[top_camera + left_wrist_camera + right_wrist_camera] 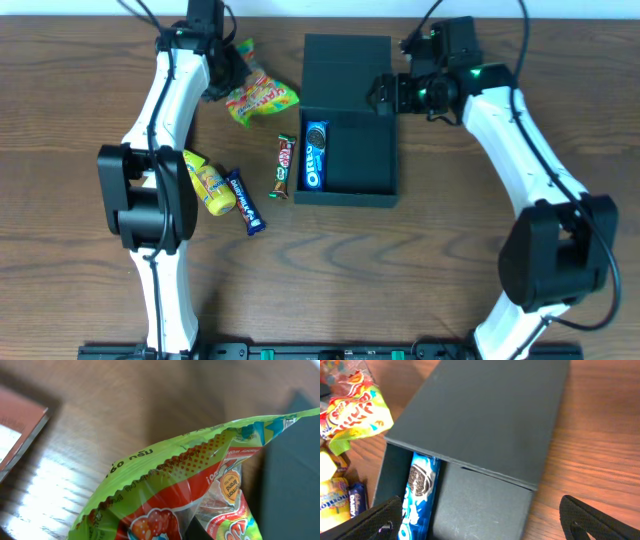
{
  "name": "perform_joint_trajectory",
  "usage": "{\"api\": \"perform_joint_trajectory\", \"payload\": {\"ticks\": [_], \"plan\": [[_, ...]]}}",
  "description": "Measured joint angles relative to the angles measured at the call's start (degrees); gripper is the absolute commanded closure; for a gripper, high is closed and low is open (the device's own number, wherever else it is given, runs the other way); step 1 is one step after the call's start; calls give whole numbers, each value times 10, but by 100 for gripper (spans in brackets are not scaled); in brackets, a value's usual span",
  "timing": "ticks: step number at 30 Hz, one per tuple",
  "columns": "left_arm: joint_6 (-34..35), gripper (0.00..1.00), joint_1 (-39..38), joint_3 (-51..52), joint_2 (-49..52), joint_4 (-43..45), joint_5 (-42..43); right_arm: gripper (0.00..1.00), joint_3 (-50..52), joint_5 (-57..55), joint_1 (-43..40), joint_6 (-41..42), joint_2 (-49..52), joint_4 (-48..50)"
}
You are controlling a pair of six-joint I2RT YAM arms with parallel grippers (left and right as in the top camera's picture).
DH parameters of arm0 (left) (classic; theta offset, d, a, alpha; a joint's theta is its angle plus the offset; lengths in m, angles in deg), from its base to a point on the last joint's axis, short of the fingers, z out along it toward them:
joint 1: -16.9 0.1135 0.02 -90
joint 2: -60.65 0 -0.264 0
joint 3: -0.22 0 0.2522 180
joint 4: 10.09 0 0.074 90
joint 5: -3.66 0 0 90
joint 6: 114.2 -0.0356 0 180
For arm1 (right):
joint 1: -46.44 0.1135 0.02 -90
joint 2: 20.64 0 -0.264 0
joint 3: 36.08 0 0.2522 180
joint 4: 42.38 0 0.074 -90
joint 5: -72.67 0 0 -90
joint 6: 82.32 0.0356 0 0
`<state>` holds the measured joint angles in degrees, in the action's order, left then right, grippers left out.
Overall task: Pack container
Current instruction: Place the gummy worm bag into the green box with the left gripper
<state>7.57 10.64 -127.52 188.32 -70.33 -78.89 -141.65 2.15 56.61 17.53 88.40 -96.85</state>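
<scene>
Overhead: the container (pixel 360 165) sits mid-desk (pixel 450 280), an Oreo pack (pixel 315 155) along its left wall. The left gripper (pixel 222 78) meets a green candy bag (pixel 262 97).

Left wrist: the bag fills the view, held in the gripper.

Right wrist: the right gripper (pixel 480 507) gapes wide and empty.

Wooden table (pixel 450 300) — yellow snack pack (pixel 208 183), dark blue bar (pixel 246 201), red bar (pixel 286 152), green-red candy bag (pixel 262 97).

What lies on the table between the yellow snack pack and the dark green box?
The overhead view shows two packs there: a dark blue bar by the yellow pack, then a small red-and-green pack near the container.
</scene>
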Motion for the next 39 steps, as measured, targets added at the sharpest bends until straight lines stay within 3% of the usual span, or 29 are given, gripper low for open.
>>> {"api": "perform_joint_trajectory", "payload": {"ticks": [7,10,15,21,39], "plan": [[-69,89,-54,-6,-68,0,9,1,-1,1,-38,0,-22,-8],[-93,94,-89,-6,-90,-2,31,1,-1,0,-72,0,-22,-20],[-100,94,-132,-6,-106,-34,17,1,-1,0,-106,0,-22,-32],[-108,94,-131,-6,-114,-43,4,1,-1,0,-109,-5,-22,-42],[-175,94,-191,-8,-87,-76,235,1,-1,0,-165,-10,-22,-63]]}}
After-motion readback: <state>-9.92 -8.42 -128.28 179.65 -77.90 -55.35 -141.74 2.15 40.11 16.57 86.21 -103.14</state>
